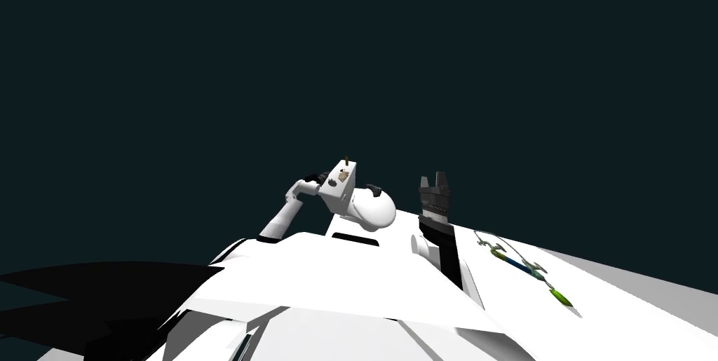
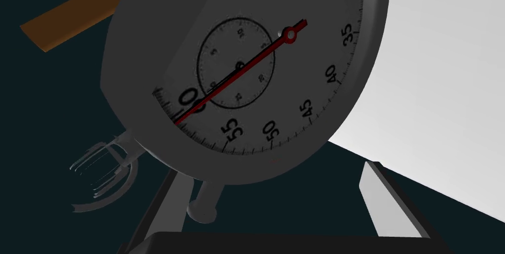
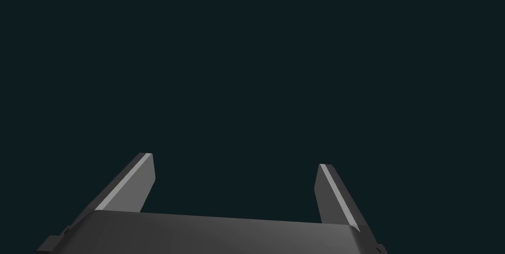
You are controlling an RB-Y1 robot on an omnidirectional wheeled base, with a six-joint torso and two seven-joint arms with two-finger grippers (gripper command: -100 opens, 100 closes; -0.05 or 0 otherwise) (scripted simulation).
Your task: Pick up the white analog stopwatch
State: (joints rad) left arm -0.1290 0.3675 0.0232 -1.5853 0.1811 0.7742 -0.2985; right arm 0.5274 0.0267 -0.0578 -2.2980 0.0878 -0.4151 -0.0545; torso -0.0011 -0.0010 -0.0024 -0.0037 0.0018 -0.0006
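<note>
Left wrist view, stopwatch [image 2: 241,73] close, dial cropped, probably ungrasped

Round dark grey stopwatch [image 2: 236,68]: paler grey dial, black numerals and tick marks round the rim, thin black sub-dial ring, red hand. Flat brown bar [image 2: 74,17] beside it. Plain white surface [image 2: 444,93] behind. Thin wiry tool [image 1: 522,266]: grey ends, blue middle, bright green tip. Fingers of right gripper [image 3: 234,160]: dark grey, paler edges.
</note>
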